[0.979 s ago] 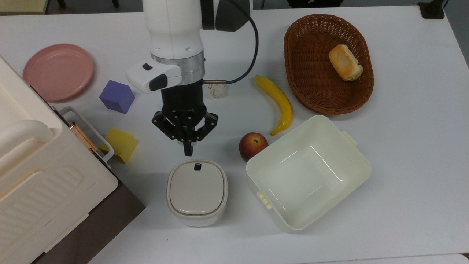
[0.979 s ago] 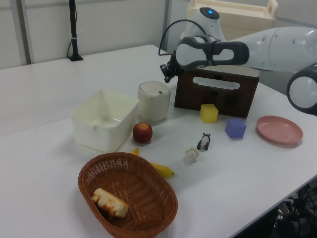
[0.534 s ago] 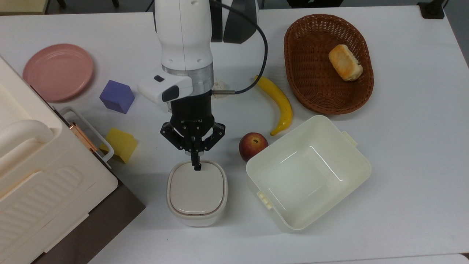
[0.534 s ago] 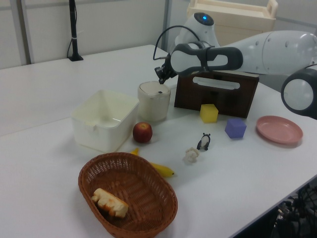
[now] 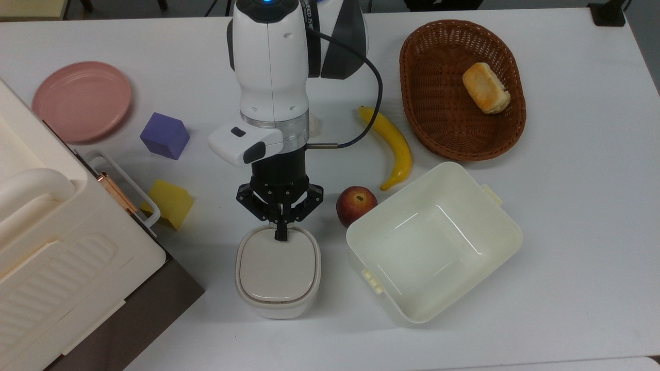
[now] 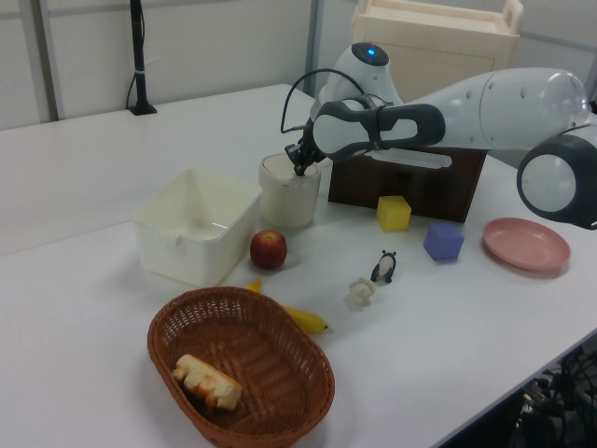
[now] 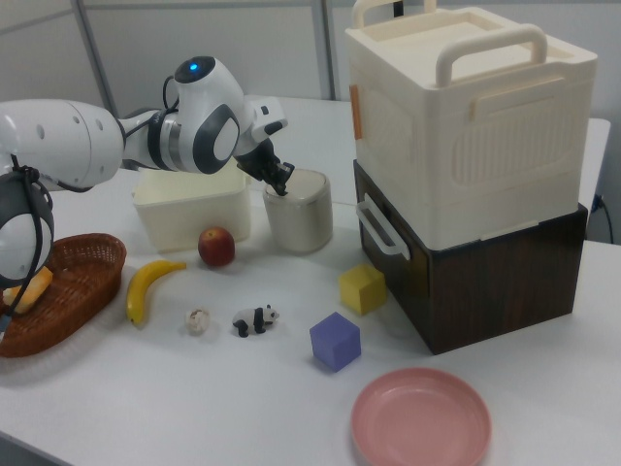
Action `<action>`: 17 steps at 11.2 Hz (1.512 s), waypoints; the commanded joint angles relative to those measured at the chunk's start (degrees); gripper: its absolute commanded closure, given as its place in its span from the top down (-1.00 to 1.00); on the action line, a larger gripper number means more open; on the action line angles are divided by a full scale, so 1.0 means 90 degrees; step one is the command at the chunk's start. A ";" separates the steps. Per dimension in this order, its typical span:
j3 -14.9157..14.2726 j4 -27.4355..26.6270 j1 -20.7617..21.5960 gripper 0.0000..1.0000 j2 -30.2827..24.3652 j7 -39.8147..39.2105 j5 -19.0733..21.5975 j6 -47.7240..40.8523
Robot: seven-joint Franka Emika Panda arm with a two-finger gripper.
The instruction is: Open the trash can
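In the top view, going left to right, a big cream plastic box with a handle (image 5: 56, 242) runs off the picture's left edge. Beside it lie a round pink plate (image 5: 81, 100), a purple cube (image 5: 164, 136) and a yellow block (image 5: 170, 203). Next stands the small white rounded-square plastic trash can (image 5: 277, 270), its flat beige-grey lid down. Right of it sit a red apple (image 5: 356, 205), a yellow banana (image 5: 392, 144), a cream lidless rectangular tub (image 5: 433, 241) with side tabs, and a brown woven wicker basket (image 5: 461, 87) holding a bread roll (image 5: 485, 87).

The black end effector (image 5: 280, 234) has its fingers drawn together into one narrow tip, resting on the lid's edge nearest the arm and covering the spot beneath it.

The right view shows the dark wooden cabinet (image 7: 485, 277) under the cream box, and a small panda figure (image 7: 254, 319) and a pale lump (image 7: 198, 320) on the white table (image 7: 291, 408). In the left view the fingertips are easy to make out against the bin's rim.
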 commanded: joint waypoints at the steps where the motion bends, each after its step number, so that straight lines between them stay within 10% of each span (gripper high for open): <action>1: -0.0029 0.0097 0.0037 -1.00 0.0097 -0.0001 -0.0104 0.0113; 12: -0.0029 0.0184 0.0008 -1.00 0.0186 0.0068 -0.0290 0.0103; 17: 0.0166 -0.0584 -0.0021 -1.00 -0.1511 0.0097 -0.0066 -0.0188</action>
